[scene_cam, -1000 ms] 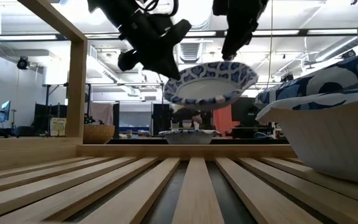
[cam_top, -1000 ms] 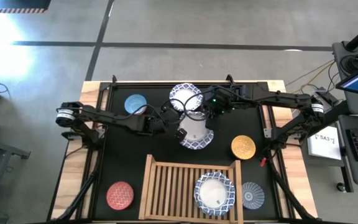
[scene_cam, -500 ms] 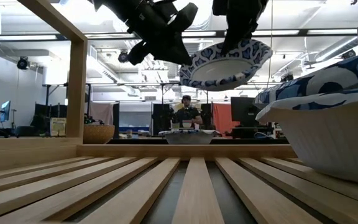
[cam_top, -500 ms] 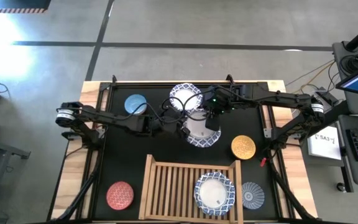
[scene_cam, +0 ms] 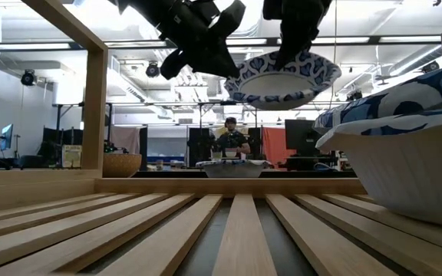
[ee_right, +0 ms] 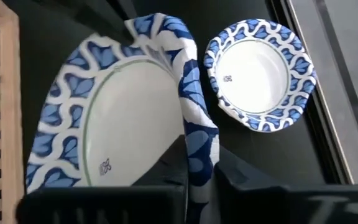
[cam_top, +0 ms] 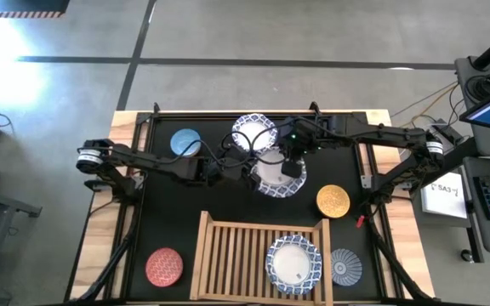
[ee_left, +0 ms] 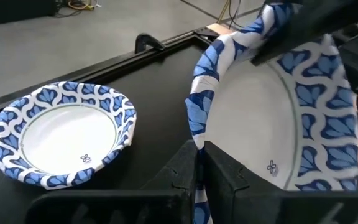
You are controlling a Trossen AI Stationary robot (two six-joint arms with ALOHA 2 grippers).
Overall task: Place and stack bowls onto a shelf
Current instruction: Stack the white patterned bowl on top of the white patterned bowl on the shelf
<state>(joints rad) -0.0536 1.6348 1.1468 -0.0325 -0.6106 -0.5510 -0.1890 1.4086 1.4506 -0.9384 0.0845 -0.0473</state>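
Note:
A white bowl with a blue wavy rim [cam_top: 272, 177] hangs over the middle of the black mat, and both grippers are shut on its rim: my left gripper [cam_top: 247, 172] on its left side, my right gripper [cam_top: 289, 167] on its far right side. Another bowl of the same kind [cam_top: 253, 132] sits on its base on the mat just behind. The wooden shelf [cam_top: 228, 251] stands at the near edge, and one white bowl [cam_top: 293, 262] rests on its right half. My left gripper pinches the bowl's rim [ee_left: 197, 134] on the bowl's left side between its two fingers, coming from the table's left. The bowl hangs clear of the mat, nearly level. My right gripper pinches the same bowl's rim [ee_right: 194, 143] on its far right side, reaching down from above. The rim runs edge-on between the two fingers. In the low view the bowl [scene_cam: 282, 80] hangs below this gripper, open side up.
Small bowls sit on the mat: blue [cam_top: 185, 142] at far left, yellow [cam_top: 333, 201] at right, red [cam_top: 164, 266] at near left, grey-blue [cam_top: 344, 265] beside the shelf's right rail. The shelf's left half shows bare slats [scene_cam: 236, 222]. A person is in the room beyond.
The held bowl has risen and shifted a little toward the table's right edge, going from tilted to nearly level. My left gripper has moved up and rightward with it. My right gripper, which stood above the rim a second ago, now sits on it.

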